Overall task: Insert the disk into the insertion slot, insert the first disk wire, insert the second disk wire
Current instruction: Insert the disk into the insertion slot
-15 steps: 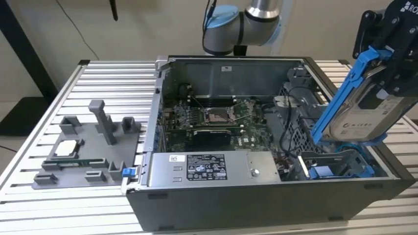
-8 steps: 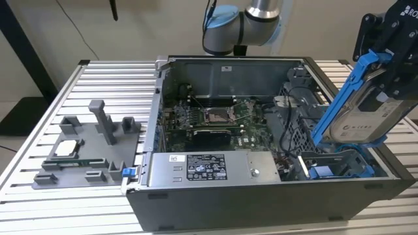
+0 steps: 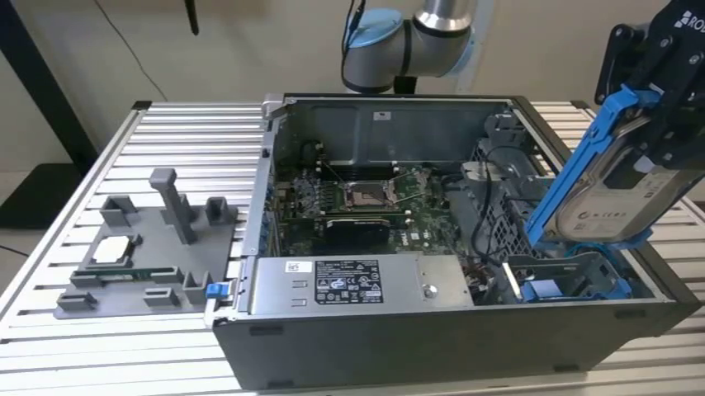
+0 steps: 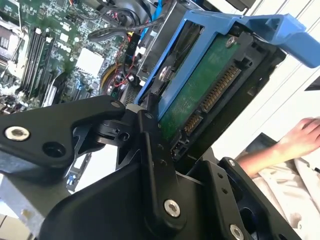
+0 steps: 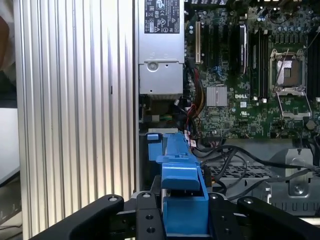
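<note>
Step 1 of 3 in hand, none finished. End effector [image 3: 659, 136] clamped on the disk [image 3: 603, 198], held tilted on edge over the insertion slot [image 3: 567, 279] at the exterior view's right of the open case [image 3: 441, 338]. Disk not down in the rails; can't tell if its lower edge touches the bay. Both wires left, and I can't tell which of the loose black cables [image 3: 484, 214] beside the bay they are. Count: one disk, one slot, one end effector, one power supply [image 3: 352, 285], one person's hand [image 4: 305, 132] off to the side
</note>
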Controlling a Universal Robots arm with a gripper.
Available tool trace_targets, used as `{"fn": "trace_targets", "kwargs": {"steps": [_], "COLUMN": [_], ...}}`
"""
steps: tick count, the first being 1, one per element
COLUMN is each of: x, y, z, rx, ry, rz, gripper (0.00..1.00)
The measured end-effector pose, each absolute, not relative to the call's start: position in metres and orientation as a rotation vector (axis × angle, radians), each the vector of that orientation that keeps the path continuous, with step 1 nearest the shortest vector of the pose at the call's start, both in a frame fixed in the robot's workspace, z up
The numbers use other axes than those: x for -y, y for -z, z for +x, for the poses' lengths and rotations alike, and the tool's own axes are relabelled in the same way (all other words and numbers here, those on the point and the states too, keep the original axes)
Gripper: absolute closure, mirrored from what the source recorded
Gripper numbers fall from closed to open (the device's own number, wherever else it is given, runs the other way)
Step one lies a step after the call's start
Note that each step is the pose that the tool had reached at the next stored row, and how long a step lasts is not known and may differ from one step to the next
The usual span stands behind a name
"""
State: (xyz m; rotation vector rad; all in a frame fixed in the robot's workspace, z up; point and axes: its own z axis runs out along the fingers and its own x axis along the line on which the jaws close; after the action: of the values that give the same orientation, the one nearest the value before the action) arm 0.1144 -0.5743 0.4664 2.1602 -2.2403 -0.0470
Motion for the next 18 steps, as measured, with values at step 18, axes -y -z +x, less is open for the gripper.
{"fn": "trace_targets", "kwargs": {"steps": [18], "x": [0.575], "y": [-0.443], "z": [0.119], "rx": [2.24], "ry": [0.047], "rz": [2.16], "gripper": [1.0]}}
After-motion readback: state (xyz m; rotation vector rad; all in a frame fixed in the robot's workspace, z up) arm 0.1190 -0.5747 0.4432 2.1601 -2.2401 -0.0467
